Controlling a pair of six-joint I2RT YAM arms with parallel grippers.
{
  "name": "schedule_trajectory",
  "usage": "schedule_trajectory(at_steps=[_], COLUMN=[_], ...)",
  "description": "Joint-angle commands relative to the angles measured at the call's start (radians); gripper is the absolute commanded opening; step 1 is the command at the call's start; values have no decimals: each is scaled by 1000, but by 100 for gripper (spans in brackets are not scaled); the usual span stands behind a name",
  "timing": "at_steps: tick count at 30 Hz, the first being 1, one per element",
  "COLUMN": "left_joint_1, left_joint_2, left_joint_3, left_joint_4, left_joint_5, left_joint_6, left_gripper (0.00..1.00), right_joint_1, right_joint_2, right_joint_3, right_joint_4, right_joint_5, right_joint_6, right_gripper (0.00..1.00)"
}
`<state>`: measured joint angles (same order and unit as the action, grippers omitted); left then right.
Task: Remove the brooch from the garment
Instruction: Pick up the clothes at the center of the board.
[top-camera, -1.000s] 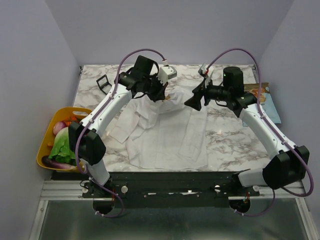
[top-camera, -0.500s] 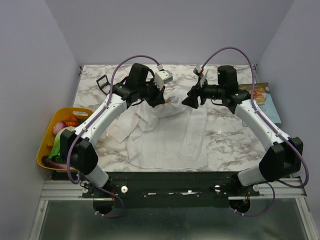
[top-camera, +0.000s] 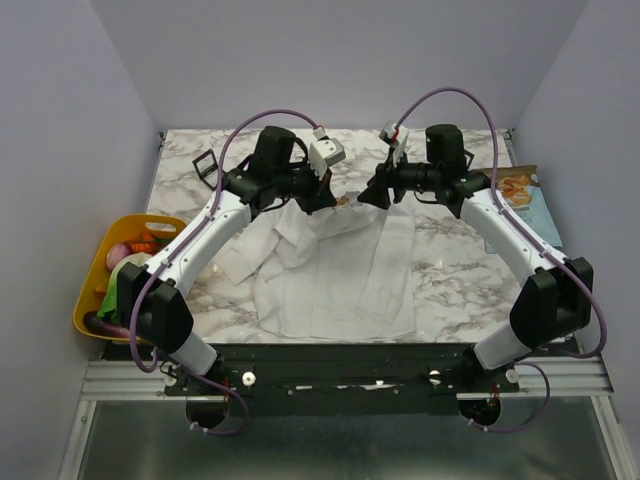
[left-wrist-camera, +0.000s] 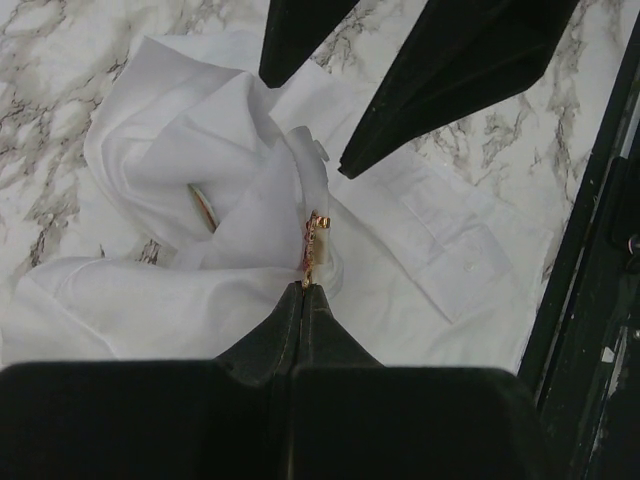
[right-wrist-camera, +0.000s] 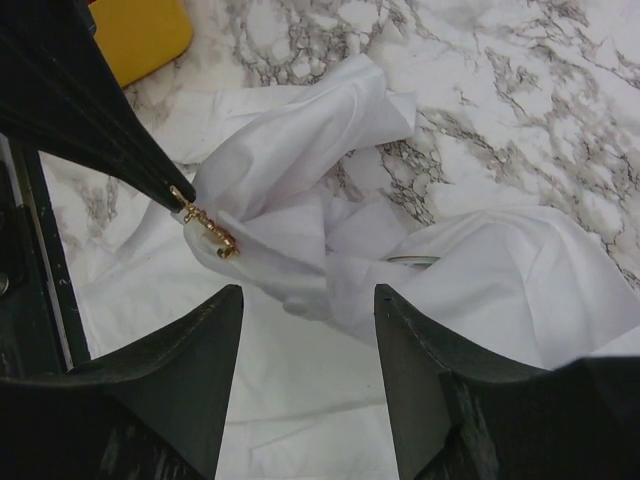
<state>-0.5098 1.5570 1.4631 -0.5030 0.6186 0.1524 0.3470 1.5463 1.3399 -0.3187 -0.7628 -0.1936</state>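
The white shirt (top-camera: 335, 275) lies spread on the marble table, with its collar end bunched up. My left gripper (left-wrist-camera: 303, 288) is shut on the brooch (left-wrist-camera: 315, 243) and holds up a fold of shirt fabric by it. The brooch shows edge-on, with gold metal and a trace of red; it also shows in the right wrist view (right-wrist-camera: 206, 226). My right gripper (right-wrist-camera: 308, 295) is open and empty, facing the lifted fold (right-wrist-camera: 300, 180) a short way off, with the brooch to the left of its jaws. In the top view both grippers, left (top-camera: 326, 199) and right (top-camera: 368, 198), meet over the collar.
A yellow basket (top-camera: 88, 300) of vegetables sits off the table's left edge. A black square frame (top-camera: 207, 165) stands at the back left. A printed packet (top-camera: 522, 190) lies at the right edge.
Both grippers have moved closer together. The bunched collar fabric has been drawn up with the left gripper.
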Motion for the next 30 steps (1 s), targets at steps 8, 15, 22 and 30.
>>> schedule_trajectory(at_steps=[8, 15, 22, 30], left_joint_1=[2, 2, 2, 1], left_joint_2=[-71, -67, -74, -51], left_joint_3=[-17, -14, -24, -21], left_joint_4=[44, 38, 90, 115], left_joint_5=[55, 21, -147, -315], left_joint_6=[1, 7, -36, -82], left_gripper=[0, 0, 0, 0], right_joint_1=[7, 7, 14, 69], right_joint_2=[55, 48, -35, -86], right_joint_3=[18, 2, -47, -133], right_joint_4=[27, 23, 52, 174], right_joint_5=[30, 11, 48, 155], right_joint_6=[25, 14, -12, 39], right_gripper=[61, 61, 66, 78])
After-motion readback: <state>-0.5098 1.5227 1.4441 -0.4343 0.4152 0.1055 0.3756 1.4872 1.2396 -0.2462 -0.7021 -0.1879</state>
